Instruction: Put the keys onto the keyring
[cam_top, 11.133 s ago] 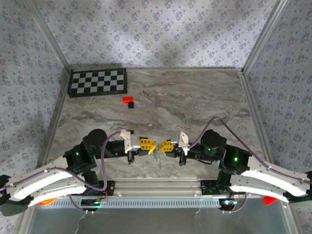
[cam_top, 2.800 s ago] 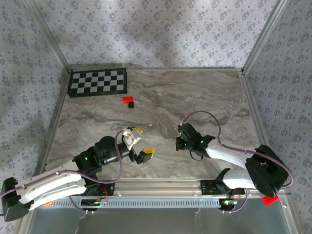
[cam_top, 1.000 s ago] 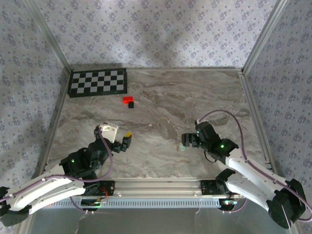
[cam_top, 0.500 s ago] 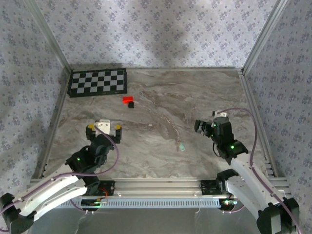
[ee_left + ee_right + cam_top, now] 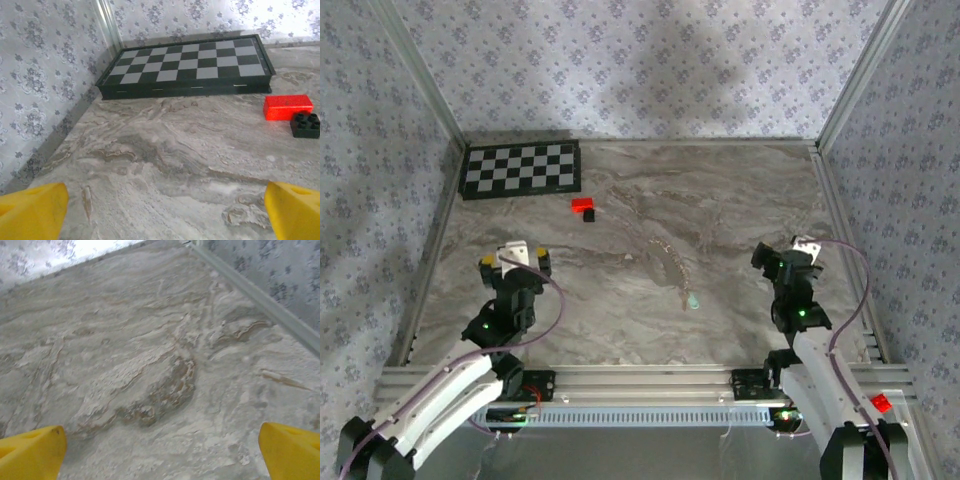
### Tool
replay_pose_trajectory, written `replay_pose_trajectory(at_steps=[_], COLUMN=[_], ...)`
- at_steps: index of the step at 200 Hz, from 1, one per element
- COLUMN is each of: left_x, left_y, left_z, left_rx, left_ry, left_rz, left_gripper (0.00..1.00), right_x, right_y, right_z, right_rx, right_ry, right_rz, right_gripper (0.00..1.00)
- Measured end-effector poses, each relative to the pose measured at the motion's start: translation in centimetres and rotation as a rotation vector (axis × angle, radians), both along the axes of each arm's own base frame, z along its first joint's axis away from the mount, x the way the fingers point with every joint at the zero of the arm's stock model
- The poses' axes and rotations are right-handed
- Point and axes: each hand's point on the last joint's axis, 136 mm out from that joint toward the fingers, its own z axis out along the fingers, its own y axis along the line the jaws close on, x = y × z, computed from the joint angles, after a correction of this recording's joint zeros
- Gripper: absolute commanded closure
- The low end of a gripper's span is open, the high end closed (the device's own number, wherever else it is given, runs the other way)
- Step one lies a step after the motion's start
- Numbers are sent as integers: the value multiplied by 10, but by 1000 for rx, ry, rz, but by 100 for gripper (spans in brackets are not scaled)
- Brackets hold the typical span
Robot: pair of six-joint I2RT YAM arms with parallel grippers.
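Top view: the left gripper (image 5: 515,260) sits at lower left, its jaws spread wide with nothing between them. The right gripper (image 5: 784,257) sits at lower right, likewise spread wide and empty. Between them, near centre frame, the keyring (image 5: 670,262) lies as a thin slanted line on the table (image 5: 740,190). The key (image 5: 692,300) lies at its lower end; I cannot tell whether the two are joined. Both lie well apart from either gripper. A checkerboard (image 5: 520,168) lies at upper left, with a red block (image 5: 582,205) and a black block (image 5: 588,216) just to its lower right.

Left wrist view: yellow fingertips (image 5: 30,212) sit in the bottom corners, wide apart, with bare table between. The checkerboard (image 5: 190,65) spans the top, and the red block (image 5: 287,106) touches the black block (image 5: 305,125) at right.

Right wrist view: yellow fingertips (image 5: 30,452) sit in the bottom corners, with bare table between. A rail (image 5: 260,295) runs along the upper right.
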Motion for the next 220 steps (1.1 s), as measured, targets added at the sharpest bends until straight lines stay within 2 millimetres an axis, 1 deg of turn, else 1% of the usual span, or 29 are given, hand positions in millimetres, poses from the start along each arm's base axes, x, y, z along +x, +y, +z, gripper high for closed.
replay_pose_trajectory(at_steps=[23,37,55,71,98,122,138,174,201,220], left_x=[9,14,18,19,24,29,35,54,70,77], left_y=[11,22,38,50,60,62,62,61,57,54], left_z=[0,-6,-23,-40,-56,-69,-73,-69,-64,-64], left_rx=[14,21,24,23,7,7,9,-9,-15,-2], left_ry=[-2,0,33,73,106,139,149,116,75,59], left_rz=[43,86,140,181,218,228,231,230,211,190], left_gripper=[0,0,0,0,0,0,0,0,0,0], right_x=[3,3,2,1,8,15,19,32,43,49], right_y=[-4,-7,-9,-10,-9,-6,-4,-1,-9,-10], right_z=[6,3,-11,-27,-37,-39,-40,-40,-41,-43], right_rx=[-35,-55,-88,-136,-193,-222,-230,-230,-217,-207], right_ry=[-52,-80,-87,-44,-3,-1,3,-3,-15,-26], right_rz=[-9,-15,-15,4,35,64,77,99,84,92], right_gripper=[0,0,0,1,1,0,0,0,0,0])
